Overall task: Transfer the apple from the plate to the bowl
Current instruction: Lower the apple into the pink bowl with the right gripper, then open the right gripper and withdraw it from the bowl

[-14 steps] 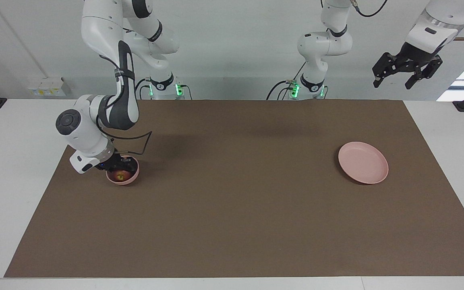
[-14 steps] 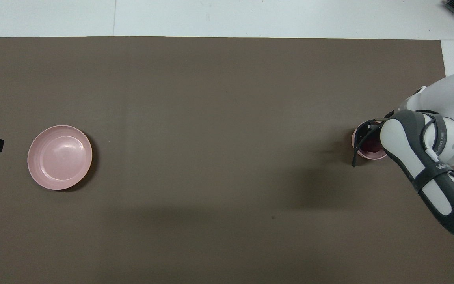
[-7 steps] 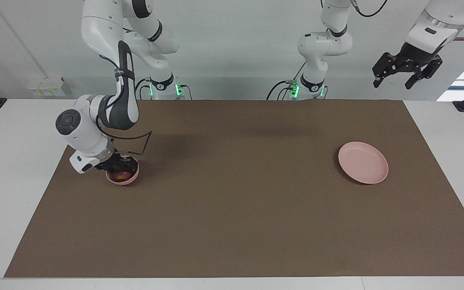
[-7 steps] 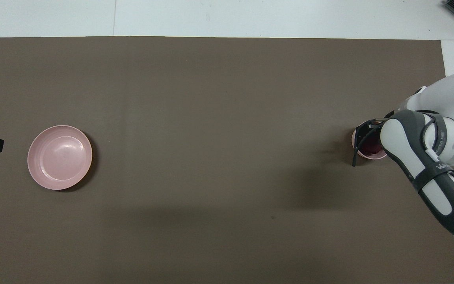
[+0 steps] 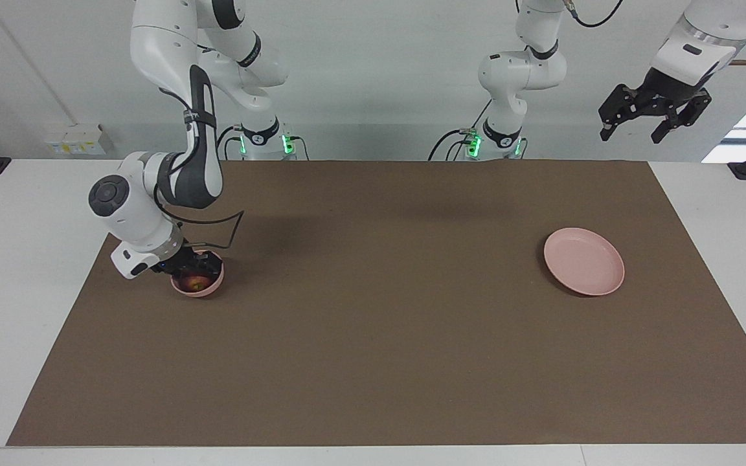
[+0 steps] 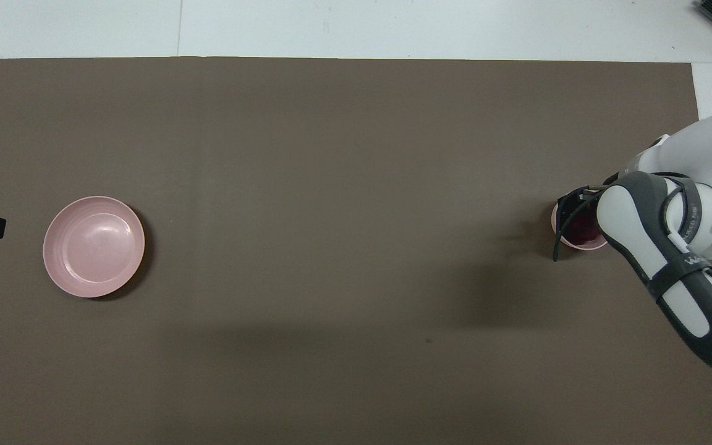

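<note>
**Lots of room in the middle, a crowd at the bowl**

The brown mat (image 5: pixel 373 336) is bare between the plate (image 5: pixel 584 261) and the bowl (image 5: pixel 197 285), so a gripper can pass there freely. The plate sits alone toward the left arm's end, with room all around it. The left gripper (image 5: pixel 655 120) hangs high, out of the way. At the bowl, the right gripper (image 5: pixel 190 265) and its bent arm block the way in from above. The apple (image 5: pixel 195 281) fills the bowl.

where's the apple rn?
In the facing view the apple sits in the bowl at the right arm's end of the table, with the right gripper low over it; the plate lies bare at the left arm's end.
</note>
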`<action>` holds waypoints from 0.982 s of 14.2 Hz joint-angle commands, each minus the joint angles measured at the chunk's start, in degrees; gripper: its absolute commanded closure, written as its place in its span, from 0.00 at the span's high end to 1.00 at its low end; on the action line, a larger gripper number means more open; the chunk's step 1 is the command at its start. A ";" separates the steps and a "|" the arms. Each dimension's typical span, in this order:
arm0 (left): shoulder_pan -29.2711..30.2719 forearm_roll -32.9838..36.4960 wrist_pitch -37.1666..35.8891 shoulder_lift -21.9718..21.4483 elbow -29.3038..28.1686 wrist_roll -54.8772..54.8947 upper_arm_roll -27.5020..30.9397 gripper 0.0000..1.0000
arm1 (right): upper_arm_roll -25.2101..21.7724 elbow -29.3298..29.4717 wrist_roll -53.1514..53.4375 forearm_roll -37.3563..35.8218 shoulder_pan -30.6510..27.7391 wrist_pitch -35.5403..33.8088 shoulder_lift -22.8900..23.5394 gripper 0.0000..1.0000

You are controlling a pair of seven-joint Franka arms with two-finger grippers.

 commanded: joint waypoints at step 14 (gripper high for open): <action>0.32 0.49 -0.35 -1.47 -1.52 0.23 -0.21 1.00 | 1.23 2.06 17.04 -11.78 8.98 -17.64 -22.55 1.00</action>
